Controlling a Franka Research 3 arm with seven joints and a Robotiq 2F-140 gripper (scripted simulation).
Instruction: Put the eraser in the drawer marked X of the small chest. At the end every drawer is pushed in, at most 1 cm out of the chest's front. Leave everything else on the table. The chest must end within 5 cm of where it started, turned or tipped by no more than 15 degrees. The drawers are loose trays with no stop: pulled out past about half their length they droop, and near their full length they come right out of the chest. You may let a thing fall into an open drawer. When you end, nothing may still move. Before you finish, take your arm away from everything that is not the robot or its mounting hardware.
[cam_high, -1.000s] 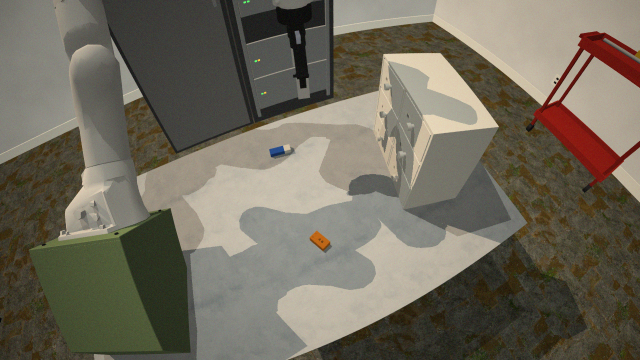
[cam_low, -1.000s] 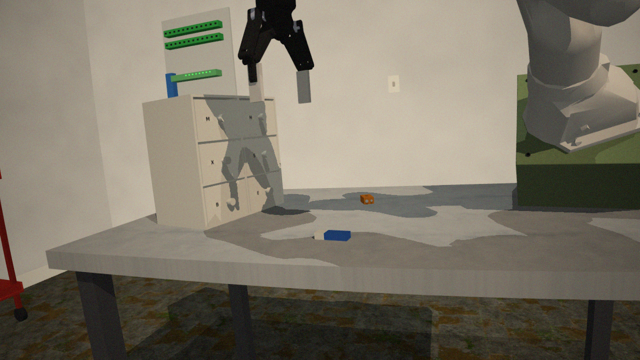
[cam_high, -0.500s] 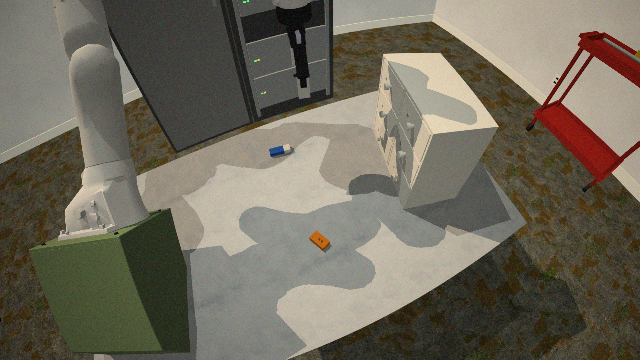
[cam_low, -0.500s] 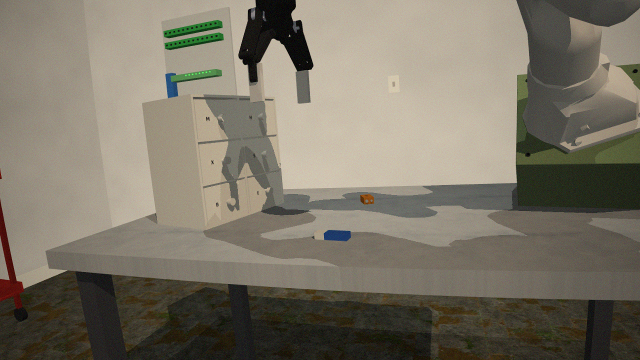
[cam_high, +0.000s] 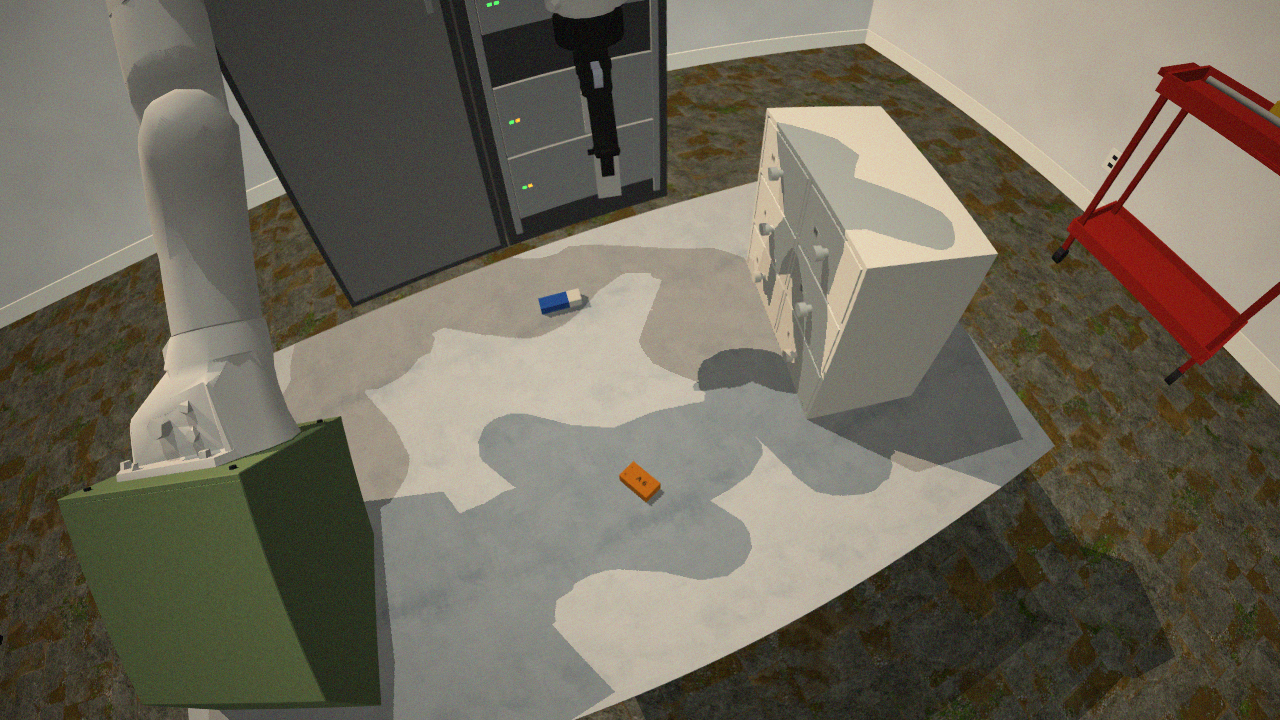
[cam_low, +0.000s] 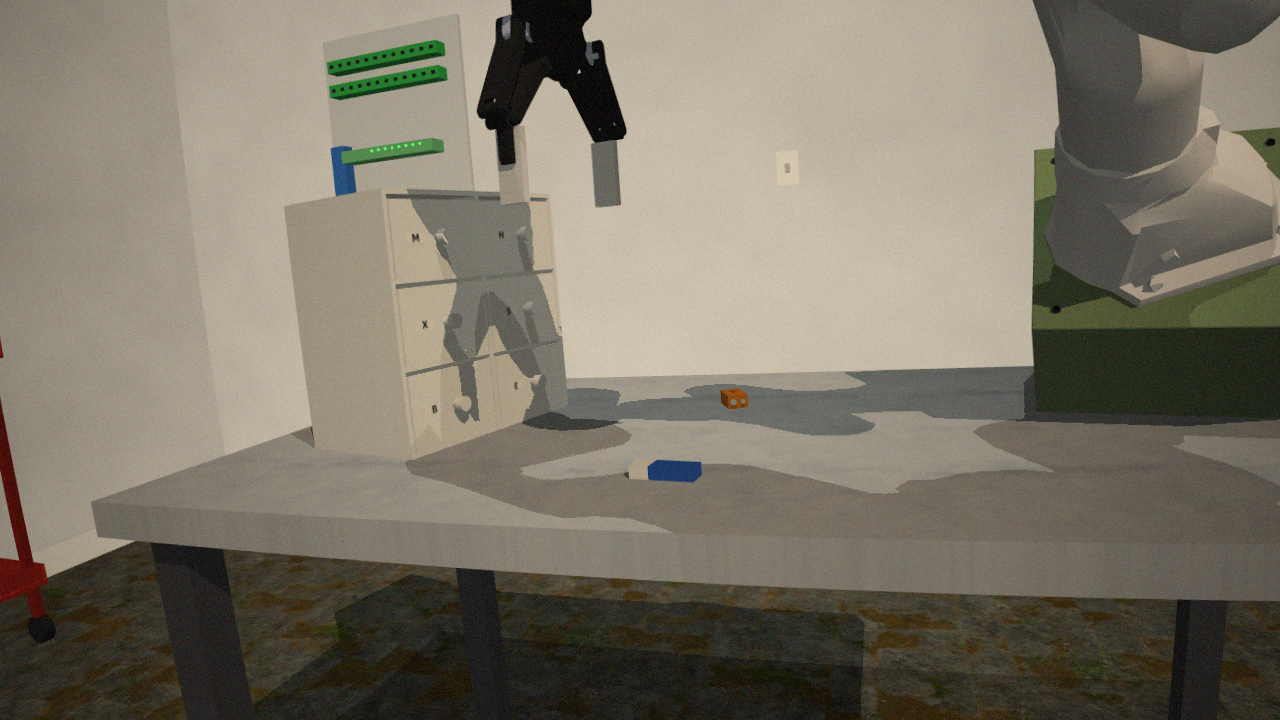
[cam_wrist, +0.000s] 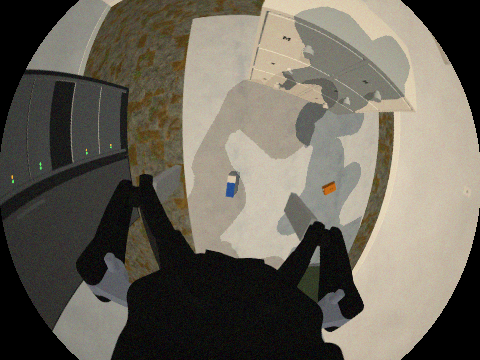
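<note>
The eraser is a blue block with a white end, lying flat on the table left of the chest; it also shows in the exterior view and the wrist view. The cream chest has six knobbed drawers, all pushed in. The drawer marked X is the middle row, left column. My gripper is open and empty, high above the table near the chest's top front corner, fingers pointing down.
A small orange block lies on the table nearer the front. My green base stands at the left corner. A dark server rack stands behind the table and a red cart to the right.
</note>
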